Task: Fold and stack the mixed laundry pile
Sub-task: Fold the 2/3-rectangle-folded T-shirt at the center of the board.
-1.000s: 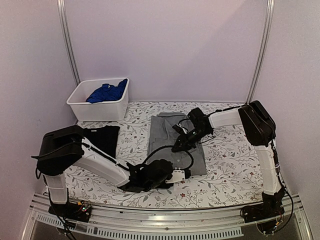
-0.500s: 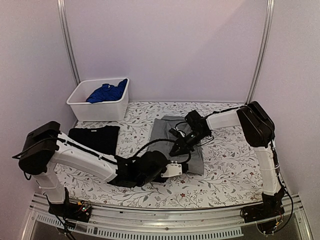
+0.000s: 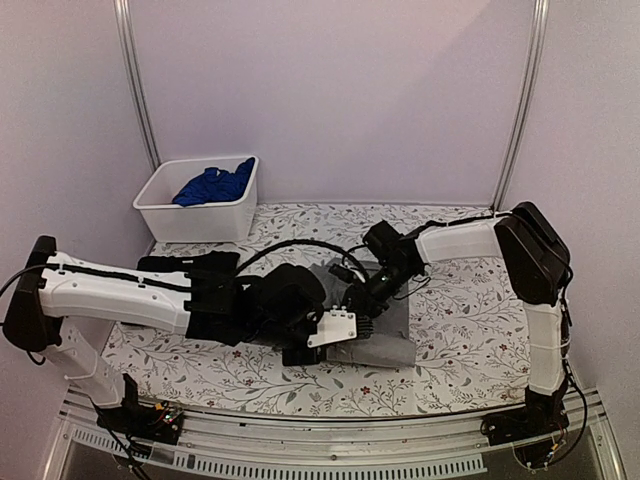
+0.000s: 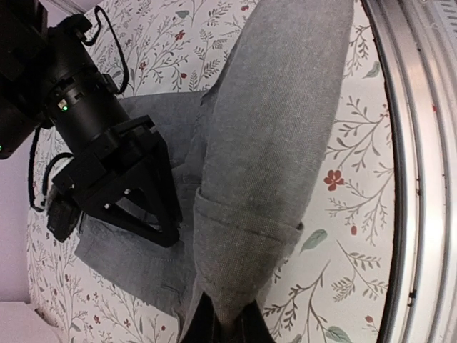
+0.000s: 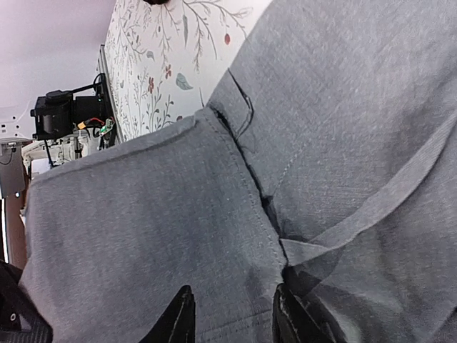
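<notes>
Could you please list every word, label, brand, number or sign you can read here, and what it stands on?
None can be read.
The grey shirt, the white bin and the flowered tablecloth bear no writing.
The white plate on the left wrist shows only tiny dark marks, too small to read.

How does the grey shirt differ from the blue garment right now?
The grey shirt is on the table; the blue garment sits in the white bin. The grey shirt lies partly flat with one part pulled up; the blue garment is a crumpled heap. The left gripper pinches the grey shirt; nothing touches the blue garment. Both are soft cloth.
</notes>
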`<state>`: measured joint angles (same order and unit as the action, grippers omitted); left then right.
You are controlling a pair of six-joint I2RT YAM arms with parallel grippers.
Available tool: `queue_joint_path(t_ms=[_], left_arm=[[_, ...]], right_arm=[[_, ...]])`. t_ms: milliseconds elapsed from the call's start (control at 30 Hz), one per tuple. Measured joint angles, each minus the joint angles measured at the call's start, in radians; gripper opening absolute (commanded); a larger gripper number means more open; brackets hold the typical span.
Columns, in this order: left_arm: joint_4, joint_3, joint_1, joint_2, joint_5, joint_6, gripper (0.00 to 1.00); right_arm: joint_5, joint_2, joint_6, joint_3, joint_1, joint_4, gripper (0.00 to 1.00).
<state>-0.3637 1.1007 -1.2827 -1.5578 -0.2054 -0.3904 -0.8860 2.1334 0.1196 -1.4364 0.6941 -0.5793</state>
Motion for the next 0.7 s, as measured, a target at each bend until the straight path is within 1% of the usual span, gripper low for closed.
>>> queue_joint_path(t_ms=[133, 267, 367, 467, 533, 633, 700], left_arm=[[-0.09, 0.024, 0.0, -0.001, 0.055, 0.029, 0.0], [-0.151, 0.088, 0.006, -0.01, 0.087, 0.043, 0.0], [-0.184, 0.143, 0.023, -0.024, 0.114, 0.044, 0.0], [-0.204, 0.18, 0.059, -0.031, 0.132, 0.044, 0.0], [-0.211, 0.194, 0.085, -0.032, 0.145, 0.043, 0.0], [-0.231, 0.197, 0.114, -0.034, 0.174, 0.039, 0.0], [-0.235, 0.197, 0.117, -0.036, 0.201, 0.039, 0.0]], right_arm=[[0.019, -0.018, -0.011, 0.0, 0.0, -0.001, 0.32], [0.019, -0.005, -0.032, 0.018, 0.024, -0.001, 0.31], [0.012, 0.016, -0.042, 0.057, 0.076, 0.011, 0.29], [-0.032, 0.019, -0.046, 0.101, 0.136, 0.025, 0.29], [-0.057, 0.014, -0.046, 0.121, 0.179, 0.031, 0.3], [-0.068, -0.005, -0.049, 0.14, 0.223, 0.026, 0.38], [-0.054, -0.023, -0.053, 0.142, 0.227, 0.013, 0.43]])
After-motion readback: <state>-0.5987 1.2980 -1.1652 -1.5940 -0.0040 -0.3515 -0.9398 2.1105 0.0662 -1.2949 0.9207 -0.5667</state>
